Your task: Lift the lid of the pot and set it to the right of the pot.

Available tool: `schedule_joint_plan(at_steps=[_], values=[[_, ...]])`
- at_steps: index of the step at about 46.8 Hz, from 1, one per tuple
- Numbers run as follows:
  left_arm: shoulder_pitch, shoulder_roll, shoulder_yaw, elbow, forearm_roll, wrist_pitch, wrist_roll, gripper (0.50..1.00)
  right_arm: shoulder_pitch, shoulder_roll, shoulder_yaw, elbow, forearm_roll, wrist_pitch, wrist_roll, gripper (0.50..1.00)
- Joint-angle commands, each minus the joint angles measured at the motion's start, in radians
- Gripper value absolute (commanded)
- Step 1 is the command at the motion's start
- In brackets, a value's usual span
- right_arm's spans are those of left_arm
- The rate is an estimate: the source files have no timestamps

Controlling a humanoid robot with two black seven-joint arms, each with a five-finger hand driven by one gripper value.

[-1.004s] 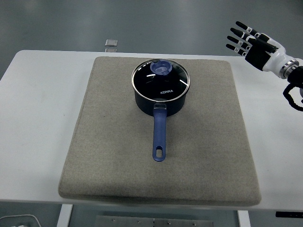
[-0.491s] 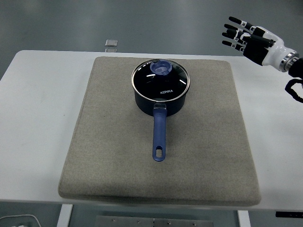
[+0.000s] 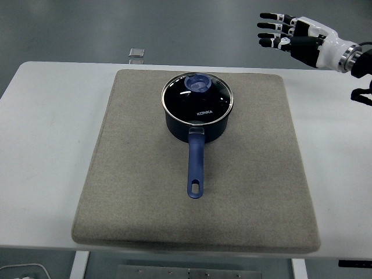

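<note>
A dark blue pot (image 3: 197, 125) stands on the grey mat (image 3: 139, 192), its long blue handle (image 3: 196, 168) pointing toward the near edge. The glass lid (image 3: 197, 99) with a blue knob (image 3: 198, 85) sits on the pot. My right hand (image 3: 279, 32) hangs in the air at the upper right, above and to the right of the pot, fingers spread and pointing left, holding nothing. It is well apart from the lid. The left arm is out of view.
The mat covers the middle of the white table (image 3: 40, 139). A small grey square object (image 3: 136, 54) lies beyond the table's far edge. Bare mat lies to the right of the pot (image 3: 261, 133).
My right hand has moved up and to the left, toward the pot, and turned so its fingers point more to the left. The pot and lid have not moved.
</note>
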Motion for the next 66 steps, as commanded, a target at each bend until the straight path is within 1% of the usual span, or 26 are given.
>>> schedule_joint_plan(at_steps=[1,14,20,27,36,42,47,58,66], values=[[0.0,0.0,0.0,0.0,0.0,0.001,-0.001,1.0,0.019,0.0,-0.006,0.008,-0.067,0.006,0.0,0.913],[0.0,0.0,0.0,0.0,0.0,0.001,0.0,1.0,0.027,-0.006,-0.006,0.082,-0.332,0.012,0.0,0.915],[0.0,0.0,0.0,0.0,0.0,0.001,0.0,1.0,0.054,-0.006,-0.013,0.1,-0.437,0.012,-0.001,0.915],[0.0,0.0,0.0,0.0,0.0,0.001,-0.001,1.0,0.096,-0.004,-0.072,0.117,-0.536,0.018,0.0,0.913],[0.0,0.0,0.0,0.0,0.0,0.001,0.0,1.0,0.162,0.015,-0.155,0.12,-0.601,0.017,-0.001,0.913],[0.0,0.0,0.0,0.0,0.0,0.001,0.0,1.0,0.211,0.06,-0.207,0.12,-0.63,0.011,-0.001,0.913],[0.0,0.0,0.0,0.0,0.0,0.0,0.0,1.0,0.238,0.097,-0.225,0.12,-0.656,0.009,-0.001,0.913],[0.0,0.0,0.0,0.0,0.0,0.001,0.0,1.0,0.258,0.181,-0.27,0.116,-0.779,0.003,0.0,0.913],[0.0,0.0,0.0,0.0,0.0,0.001,0.0,1.0,0.258,0.212,-0.299,0.107,-0.848,-0.025,0.0,0.911]])
